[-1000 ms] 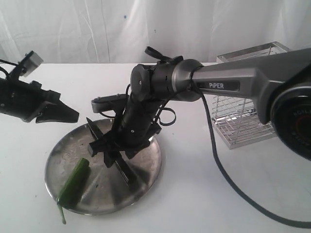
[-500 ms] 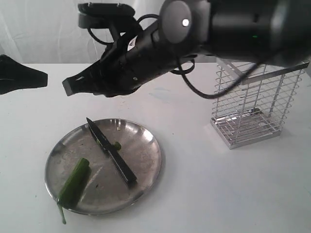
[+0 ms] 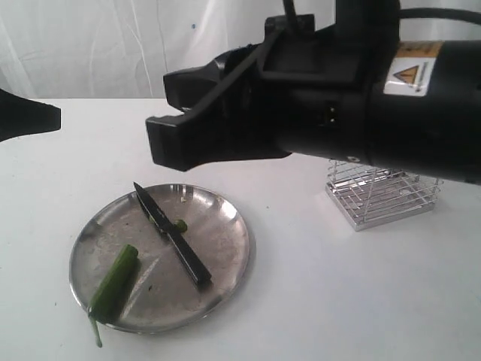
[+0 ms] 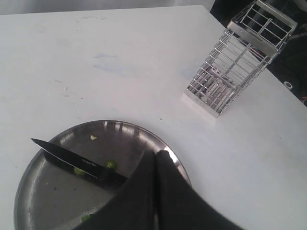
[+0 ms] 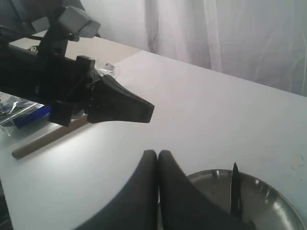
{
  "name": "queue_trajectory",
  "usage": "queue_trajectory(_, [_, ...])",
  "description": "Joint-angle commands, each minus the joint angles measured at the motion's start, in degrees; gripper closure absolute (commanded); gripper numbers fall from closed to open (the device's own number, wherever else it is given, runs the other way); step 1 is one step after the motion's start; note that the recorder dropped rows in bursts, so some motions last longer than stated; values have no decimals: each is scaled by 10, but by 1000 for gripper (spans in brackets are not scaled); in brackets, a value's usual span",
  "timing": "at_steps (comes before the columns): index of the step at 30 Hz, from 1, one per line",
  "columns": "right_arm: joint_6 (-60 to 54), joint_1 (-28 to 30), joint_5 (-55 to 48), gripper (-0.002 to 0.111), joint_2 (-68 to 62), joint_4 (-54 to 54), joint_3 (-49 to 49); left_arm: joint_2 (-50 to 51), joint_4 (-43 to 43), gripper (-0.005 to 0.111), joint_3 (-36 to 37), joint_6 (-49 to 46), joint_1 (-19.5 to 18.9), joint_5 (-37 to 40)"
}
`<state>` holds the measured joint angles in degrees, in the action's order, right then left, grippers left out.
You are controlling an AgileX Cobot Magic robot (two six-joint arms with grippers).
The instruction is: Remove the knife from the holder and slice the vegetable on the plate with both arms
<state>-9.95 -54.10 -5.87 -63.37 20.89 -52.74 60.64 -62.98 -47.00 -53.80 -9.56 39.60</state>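
Up and away goes the right arm (image 3: 361, 98): a second ago it was down over the plate (image 3: 225, 259), now it looms large across the view and hides most of the holder (image 3: 383, 199). Knife (image 3: 171, 235) lies free on the plate, tip pointing far-left, a small green slice (image 3: 180, 224) just beside it. Vegetable (image 3: 114, 280) rests at the plate's near-left rim (stem (image 3: 95, 331) poking out over the counter (image 3: 301, 316)). Right pincer (image 5: 157, 154) is pressed together, empty. Left pincer (image 4: 156, 154) is together too, hovering off to the left.
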Motion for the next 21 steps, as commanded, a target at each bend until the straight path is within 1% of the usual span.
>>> queue_trajectory(1, [-40, -1, 3, 108, 21, -6, 4, -6, -4, 107, 3, -2, -2, 5])
queue_trajectory(7, [-53, 2, 8, 108, 52, -4, 13, -6, -2, 107, 3, -2, -2, 5])
queue_trajectory(10, [-54, 26, 14, 108, 85, -5, 49, -6, -2, 107, 3, -2, -2, 5])
queue_trajectory(15, [-61, 111, 6, 108, 181, -2, 154, -6, -1, 107, 3, -2, -2, 3])
queue_trajectory(21, [-104, 228, -2, 108, 349, -2, 303, -6, 0, 107, 3, -2, -2, 3])
